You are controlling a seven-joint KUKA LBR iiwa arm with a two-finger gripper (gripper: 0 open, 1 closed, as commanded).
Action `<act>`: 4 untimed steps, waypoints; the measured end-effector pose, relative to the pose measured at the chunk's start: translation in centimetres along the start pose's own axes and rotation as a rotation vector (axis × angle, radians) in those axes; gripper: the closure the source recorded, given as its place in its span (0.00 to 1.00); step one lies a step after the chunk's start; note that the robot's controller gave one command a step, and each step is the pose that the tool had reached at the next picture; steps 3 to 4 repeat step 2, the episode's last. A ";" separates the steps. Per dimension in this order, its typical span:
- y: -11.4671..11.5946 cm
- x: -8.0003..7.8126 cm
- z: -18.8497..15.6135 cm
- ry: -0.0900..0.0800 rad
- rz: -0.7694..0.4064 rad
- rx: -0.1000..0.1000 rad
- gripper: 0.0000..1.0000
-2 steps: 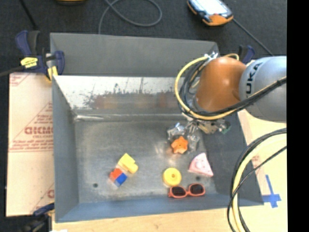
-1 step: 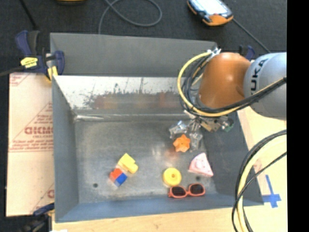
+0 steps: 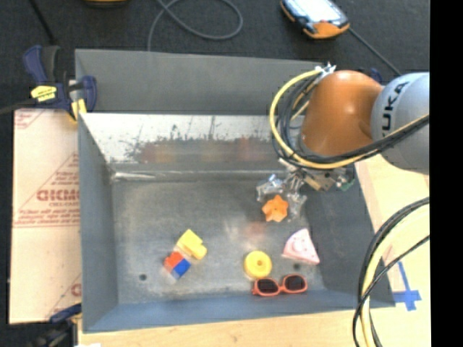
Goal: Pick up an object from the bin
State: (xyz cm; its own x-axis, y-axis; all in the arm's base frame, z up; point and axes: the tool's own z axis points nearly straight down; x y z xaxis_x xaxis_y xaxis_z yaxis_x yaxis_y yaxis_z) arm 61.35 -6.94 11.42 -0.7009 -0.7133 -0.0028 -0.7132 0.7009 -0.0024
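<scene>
1. Evidently the fingers point(image 3: 291, 196) are apart just over a small orange lumpy plastic toy point(image 3: 274, 209).
2. That toy is in the right half of the grey metal bin point(image 3: 217, 92), nearer the back wall than the front edge.
3. It looks light, stiff and somewhat slick. Its uneven shape could twist loose, so a hold across its thickest middle seems safest.
4. A pink wedge-shaped toy point(image 3: 300, 248) lies near, toward the front right corner.

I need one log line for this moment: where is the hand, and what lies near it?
hand: right side of bin, near back wall | over: small orange thing | nearest: pink wedge, yellow ring
</scene>
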 end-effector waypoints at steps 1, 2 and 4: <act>-0.1 -0.1 -1.0 -0.003 0.001 0.004 1.00; -0.1 -0.1 -1.4 -0.003 0.002 0.003 1.00; -0.1 -0.1 -1.4 -0.003 0.002 0.003 1.00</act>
